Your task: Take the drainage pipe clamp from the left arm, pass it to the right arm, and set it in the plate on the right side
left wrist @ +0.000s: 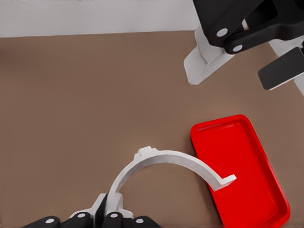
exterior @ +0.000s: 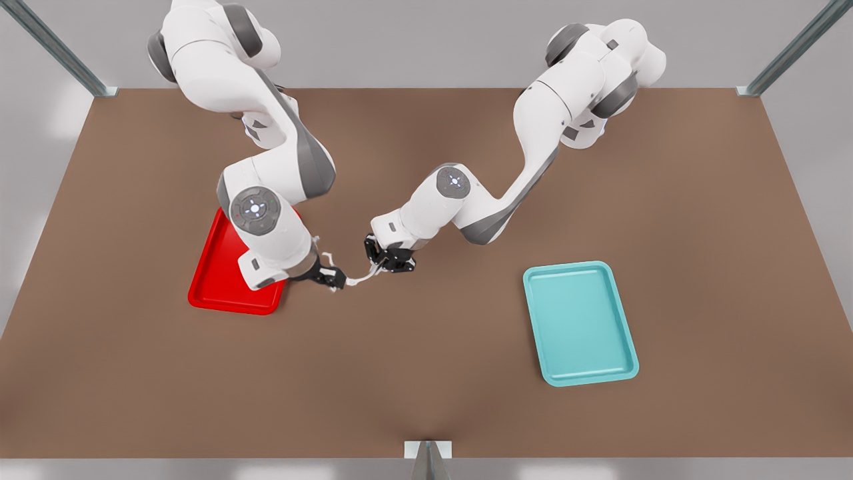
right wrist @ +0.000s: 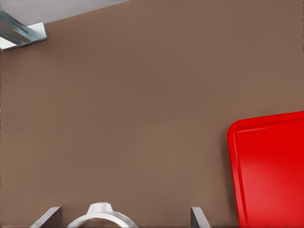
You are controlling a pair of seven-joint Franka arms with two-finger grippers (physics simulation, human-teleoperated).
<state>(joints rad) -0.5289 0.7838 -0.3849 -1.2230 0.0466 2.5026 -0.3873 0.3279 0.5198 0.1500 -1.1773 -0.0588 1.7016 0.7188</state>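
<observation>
The drainage pipe clamp (exterior: 360, 277), a thin white half-ring, hangs above the brown table between the two grippers. My left gripper (exterior: 386, 260), on the arm at the front view's right, is shut on one end of the clamp (left wrist: 166, 160) in the left wrist view. My right gripper (exterior: 335, 272), on the arm at the front view's left, is open. The clamp's crown (right wrist: 100, 211) shows between its spread fingers, which do not grip it. The red plate (exterior: 220, 280) lies under the right arm's wrist, with nothing visible in it (left wrist: 242, 166) (right wrist: 270, 171).
A teal tray (exterior: 578, 323) lies on the table at the front view's right. Metal frame posts (exterior: 426, 460) stand at the table's edges. The right gripper (left wrist: 237, 71) appears in the left wrist view beyond the clamp.
</observation>
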